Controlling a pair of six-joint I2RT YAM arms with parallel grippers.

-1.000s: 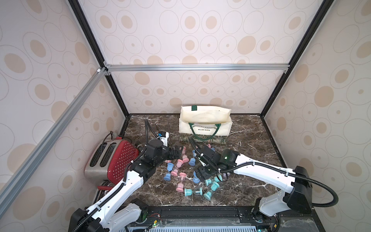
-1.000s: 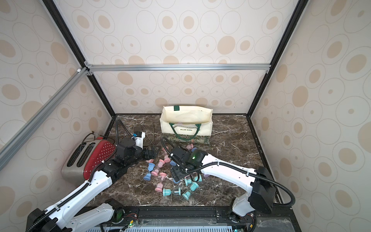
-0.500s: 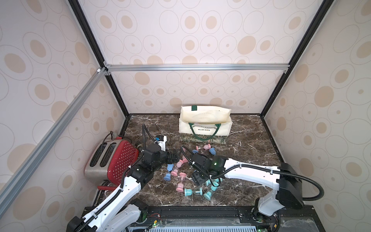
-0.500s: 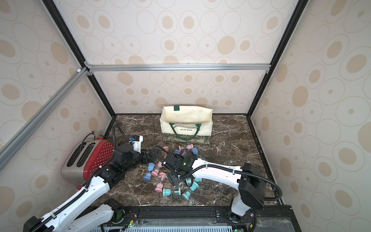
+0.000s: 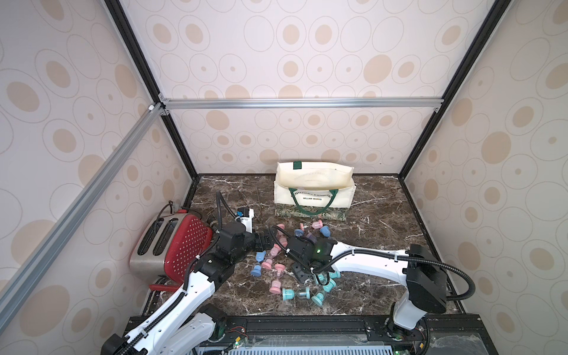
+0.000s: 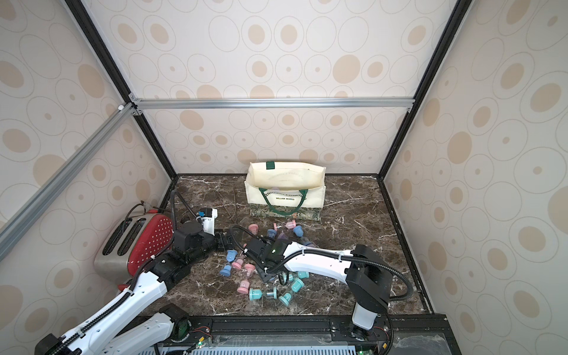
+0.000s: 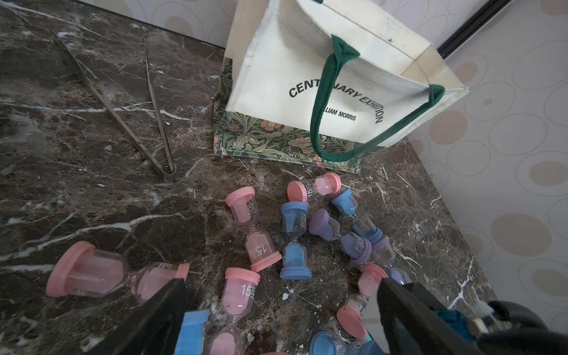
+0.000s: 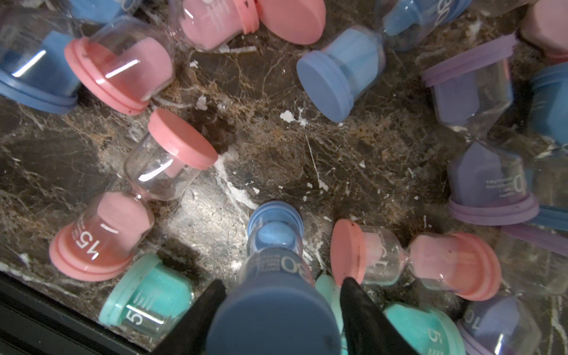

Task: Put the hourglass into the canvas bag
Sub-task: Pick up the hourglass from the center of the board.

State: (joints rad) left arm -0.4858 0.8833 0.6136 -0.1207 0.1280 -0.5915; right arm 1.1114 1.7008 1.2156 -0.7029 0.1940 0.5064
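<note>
1. Canvas bag: upright, mouth open, well beyond both grippers. Contents not discernible.
2. Right gripper: fingers closing on either side of the blue "30" hourglass, which points down at the marble tabletop.
3. Left gripper: spread wide, empty, over loose pink hourglasses.
4. Red toaster to the left of the left gripper. Circle-patterned walls.

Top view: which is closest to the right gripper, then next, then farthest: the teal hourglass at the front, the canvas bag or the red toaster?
1. The teal hourglass, lying just toward the front edge from the right gripper.
2. The canvas bag, behind it at the back wall.
3. The red toaster, far over on the left side.
</note>
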